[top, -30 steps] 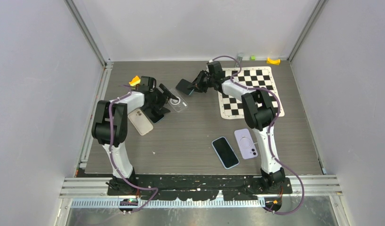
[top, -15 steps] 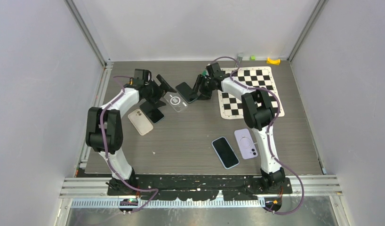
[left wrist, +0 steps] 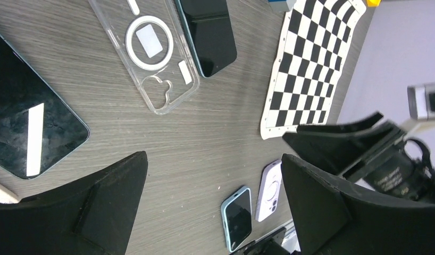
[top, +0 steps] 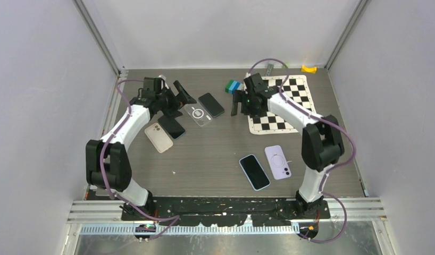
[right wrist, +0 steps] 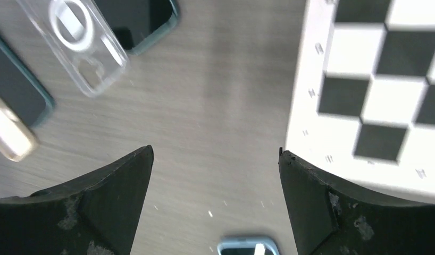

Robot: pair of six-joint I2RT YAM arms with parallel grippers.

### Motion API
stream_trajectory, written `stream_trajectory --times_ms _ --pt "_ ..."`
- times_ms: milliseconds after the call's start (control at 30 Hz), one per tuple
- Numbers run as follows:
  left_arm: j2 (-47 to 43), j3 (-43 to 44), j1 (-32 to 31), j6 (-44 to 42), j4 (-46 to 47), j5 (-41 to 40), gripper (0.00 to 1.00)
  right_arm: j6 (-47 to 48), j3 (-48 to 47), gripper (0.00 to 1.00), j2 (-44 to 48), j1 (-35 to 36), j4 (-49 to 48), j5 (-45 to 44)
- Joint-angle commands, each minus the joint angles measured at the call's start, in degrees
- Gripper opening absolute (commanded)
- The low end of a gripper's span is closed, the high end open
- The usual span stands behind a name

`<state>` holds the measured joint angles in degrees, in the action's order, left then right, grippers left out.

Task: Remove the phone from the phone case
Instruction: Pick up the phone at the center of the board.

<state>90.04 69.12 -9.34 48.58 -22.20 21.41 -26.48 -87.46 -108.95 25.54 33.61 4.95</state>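
a grey wood-grain table (top: 215,154) sits inside a white-walled cell, with a checkered mat (top: 292,90) at its far right. the phone (top: 211,104) lies flat and screen-up on the table near the far edge, and the clear case (top: 198,115) lies flat just beside it on its left, long edges side by side and hollow, with wood showing through it in the left wrist view. so by my reading the phone is already out, and the step in hand is only getting both arms clear. the left jaws stand wide apart with nothing between them, hovering just left of the case. the right jaws are likewise spread and empty, above the table between the phone and the mat's near-left corner. to finish well, each arm should probably rise straight up before swinging home, so that no fingertip drags across the case or nudges the phone back against it. the left arm has the tighter path, as another dark phone (top: 174,127) and a beige phone (top: 158,137) lie close under its retreat. keeping the jaws spread costs nothing here, and going slowly near the light, easily skidded case looks wise.
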Motion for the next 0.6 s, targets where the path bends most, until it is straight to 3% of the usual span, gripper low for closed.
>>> stream_trajectory --times_ms 0,200,567 --pt "-3.77 -1.20 0.17 -5.69 -1.43 1.13 1.00 1.56 11.66 0.93 10.22 4.59 5.38 -13.46" --pt "-6.07 -1.58 0.13 -9.80 -3.44 0.75 1.00 -3.34 26.67 0.99 20.99 5.87 8.58 -14.46" --pt "-4.37 -2.70 0.46 -8.32 -2.41 1.47 1.00 -13.41 41.03 1.00 30.43 4.58 3.20 -1.75"
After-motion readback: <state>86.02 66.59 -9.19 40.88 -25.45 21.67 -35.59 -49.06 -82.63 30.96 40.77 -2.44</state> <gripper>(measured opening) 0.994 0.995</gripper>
